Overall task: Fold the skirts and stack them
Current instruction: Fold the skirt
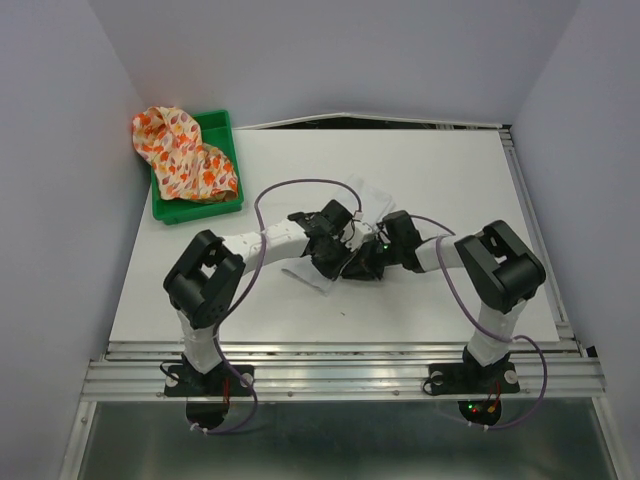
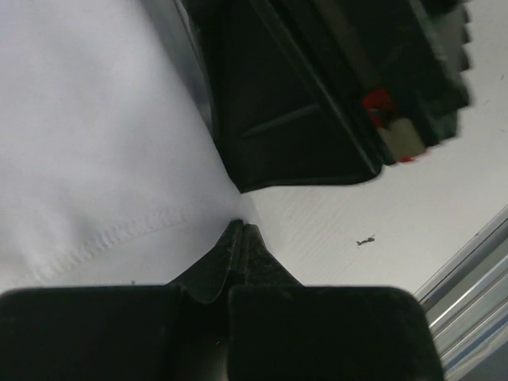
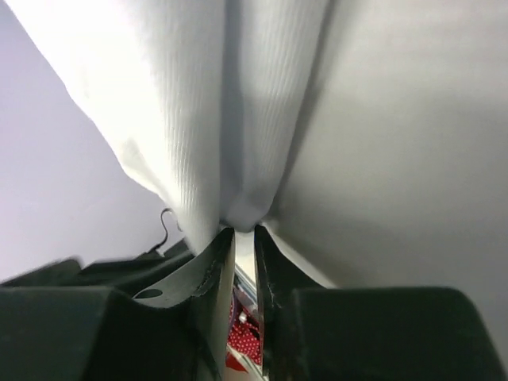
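The white skirt (image 1: 366, 196) lies bunched at the table's middle, mostly hidden under both grippers. My left gripper (image 1: 335, 255) is shut, its tips (image 2: 240, 228) pinching the skirt's hemmed edge (image 2: 95, 159) low over the table. My right gripper (image 1: 362, 262) is slightly open around a fold of the same skirt (image 3: 238, 103), which bunches between its tips (image 3: 244, 230). The two grippers sit close together; the right one (image 2: 317, 95) fills the top of the left wrist view. The floral skirt (image 1: 180, 152) lies crumpled over the green tray at the back left.
The green tray (image 1: 218, 126) stands at the table's back left corner. The white table (image 1: 450, 180) has metal rails along its near edge (image 1: 340, 365). Purple cables loop from both arms.
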Action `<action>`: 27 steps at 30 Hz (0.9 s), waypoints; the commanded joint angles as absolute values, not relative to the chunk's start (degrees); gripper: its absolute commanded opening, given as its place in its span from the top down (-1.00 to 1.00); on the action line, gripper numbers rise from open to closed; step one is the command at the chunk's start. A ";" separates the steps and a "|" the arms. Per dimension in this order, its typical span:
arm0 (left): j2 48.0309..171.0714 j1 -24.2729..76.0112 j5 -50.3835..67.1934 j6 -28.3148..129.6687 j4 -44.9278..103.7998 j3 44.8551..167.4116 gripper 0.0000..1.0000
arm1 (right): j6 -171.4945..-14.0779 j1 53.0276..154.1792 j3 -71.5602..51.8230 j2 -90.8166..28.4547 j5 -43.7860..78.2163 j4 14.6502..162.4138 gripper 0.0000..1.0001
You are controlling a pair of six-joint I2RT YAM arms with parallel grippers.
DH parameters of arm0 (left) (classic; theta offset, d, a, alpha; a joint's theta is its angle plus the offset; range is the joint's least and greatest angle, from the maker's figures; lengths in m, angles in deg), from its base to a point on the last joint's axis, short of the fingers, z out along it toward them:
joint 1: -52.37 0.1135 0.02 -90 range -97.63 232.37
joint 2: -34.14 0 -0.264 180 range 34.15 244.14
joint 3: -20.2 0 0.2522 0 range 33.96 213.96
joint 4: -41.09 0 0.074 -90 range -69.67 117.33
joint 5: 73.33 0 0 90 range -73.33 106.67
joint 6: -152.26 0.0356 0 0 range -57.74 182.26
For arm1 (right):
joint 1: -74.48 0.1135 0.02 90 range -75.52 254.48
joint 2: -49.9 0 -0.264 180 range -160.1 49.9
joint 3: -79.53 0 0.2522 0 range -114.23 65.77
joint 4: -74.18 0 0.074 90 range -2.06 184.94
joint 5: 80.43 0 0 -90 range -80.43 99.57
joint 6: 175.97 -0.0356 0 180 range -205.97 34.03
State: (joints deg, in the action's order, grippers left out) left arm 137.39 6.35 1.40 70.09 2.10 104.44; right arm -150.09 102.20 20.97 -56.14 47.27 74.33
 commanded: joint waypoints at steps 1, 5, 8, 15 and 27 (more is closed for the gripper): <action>139.26 6.23 -1.44 69.29 4.04 102.61 1.00 | -146.97 101.81 20.15 -49.61 47.81 81.07 0.56; 140.40 6.75 -1.44 69.11 5.97 100.24 1.00 | -142.15 97.52 18.92 -47.05 47.63 87.75 0.61; 140.14 7.19 -1.44 69.37 6.59 98.74 1.00 | -136.01 91.47 17.26 -45.46 46.67 93.81 0.64; 139.44 7.37 -0.47 71.74 7.03 97.16 1.00 | -126.85 82.22 4.55 -48.61 40.00 95.67 0.62; 139.79 7.37 -0.12 71.92 7.73 97.16 1.00 | -124.56 82.21 -15.96 -64.71 33.05 95.41 0.42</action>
State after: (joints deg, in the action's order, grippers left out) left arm 138.74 7.49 -2.23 70.33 8.55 99.57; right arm -126.42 82.01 -12.71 -63.09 37.78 95.23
